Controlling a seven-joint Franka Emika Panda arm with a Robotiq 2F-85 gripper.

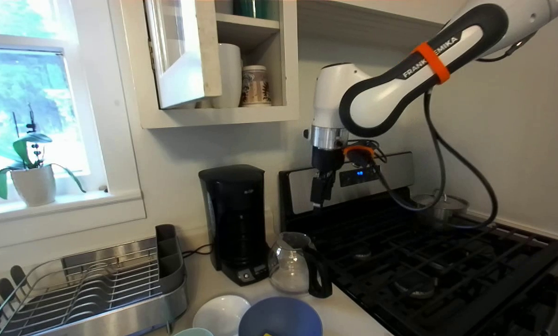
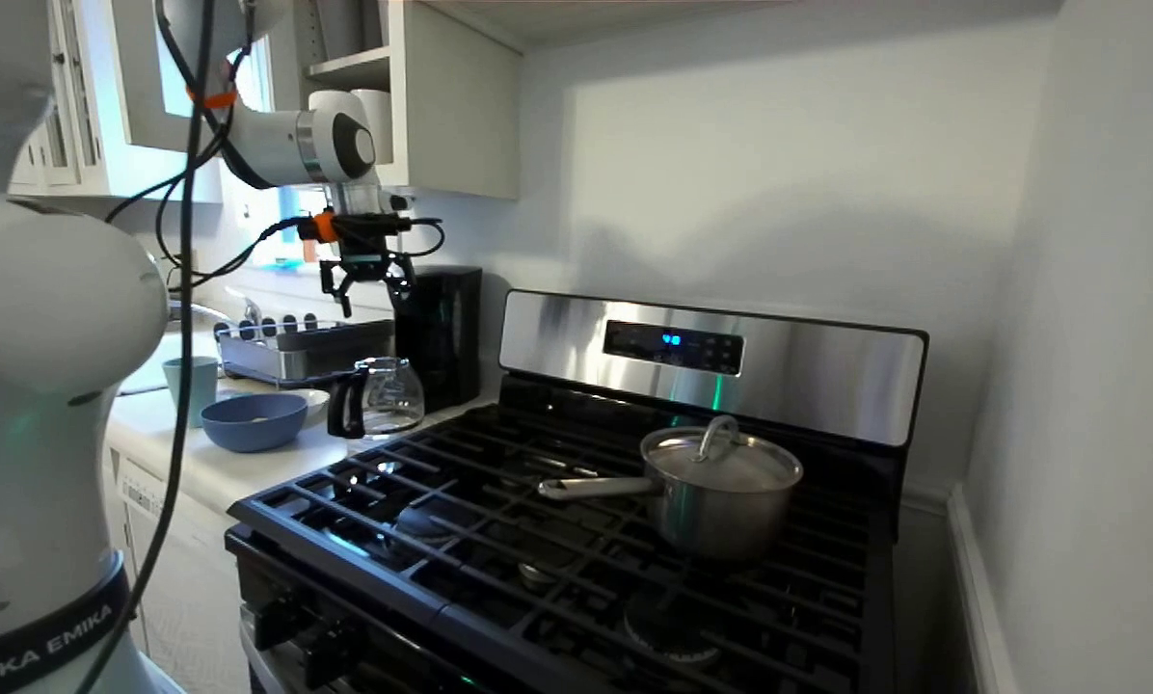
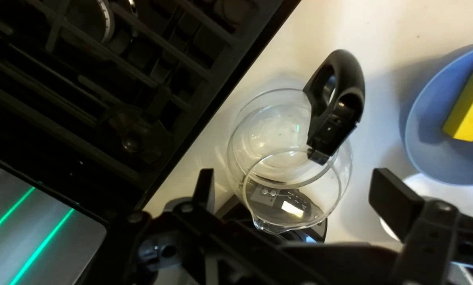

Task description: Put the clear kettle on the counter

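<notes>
Clear glass, rounded, the kettle [image 1: 289,269] stands upright on the whitish counter [image 3: 383,27], just beside the black coffee maker [image 1: 236,217], between it and the gas stove [image 2: 413,590]. In my wrist view its pouring lip [image 3: 264,226] points towards the coffee maker and its black handle [image 3: 335,120] the opposite way, so its long axis, lip to handle, runs roughly along the stove's edge. I have the gripper [image 3: 297,188] above the kettle, apart from it in both exterior views, the fingers [image 3: 394,198] spread wide, one to either side of the glass as I look down. On the side away from the stove I see a blue bowl [image 3: 428,130] with a yellow block [image 3: 468,109] in it, and a white dish [image 1: 220,312] just beside the bowl; whether those two touch I cannot tell. Past them come a pale teal cup [image 2: 204,387] and a steel dish rack [image 1: 134,316]. On the stove sits a lidded saucepan [image 2: 731,511], its long handle [image 2: 591,489] pointing left in an exterior view. Above the coffee maker a cupboard door [image 1: 209,51] hangs open, a patterned cup [image 1: 255,87] inside.
</notes>
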